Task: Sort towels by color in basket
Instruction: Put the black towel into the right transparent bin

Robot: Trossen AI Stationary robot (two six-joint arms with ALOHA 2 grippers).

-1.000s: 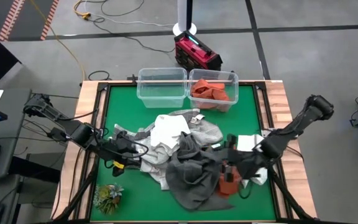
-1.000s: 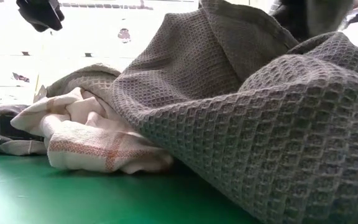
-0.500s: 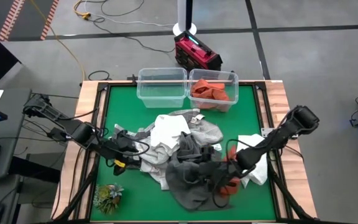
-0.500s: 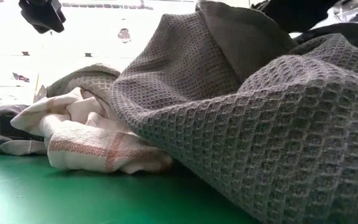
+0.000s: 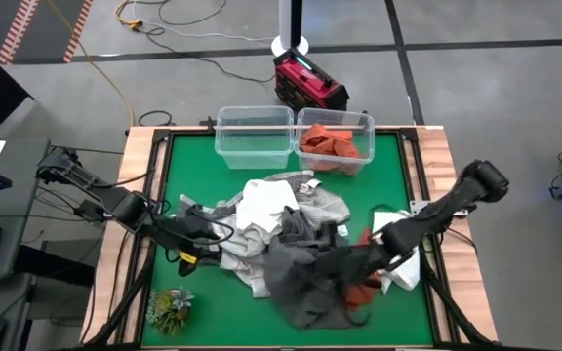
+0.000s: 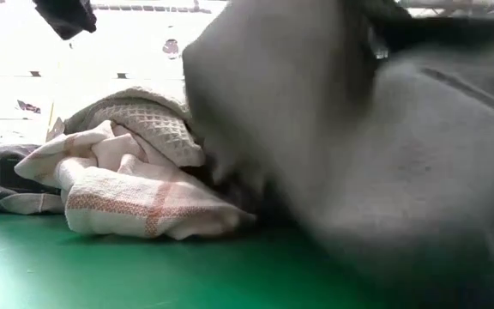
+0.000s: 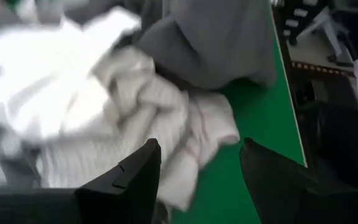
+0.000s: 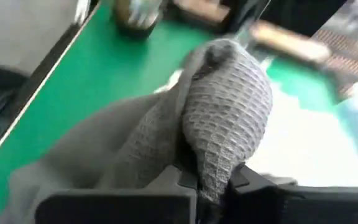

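A: What is the right tool doing?

B: Its fingers are closed on a fold of the dark grey towel. In its wrist view the waffle-weave cloth bunches up between the two fingers and rises just above them. From above, that tool sits low in the towel pile, toward the near right part of the desk.

A: What lies around it?

B: Just beside it, on its outer side, is a rust orange towel, partly tucked under the grey one. A little farther out toward the desk's right edge lies a white towel. On the other side the grey cloth runs into the heap of white and checked towels.

A: And the left tool?

B: The left tool stands open, fingers spread, gripping nothing. It rests at the left edge of the pile, with a white towel with thin reddish lines right in front of its tips.

A: Farther off?

B: Two clear bins stand at the far edge of the desk. The left bin looks empty, and the right bin holds rust orange towels. A small green plant sits at the near left corner, well apart from both tools.
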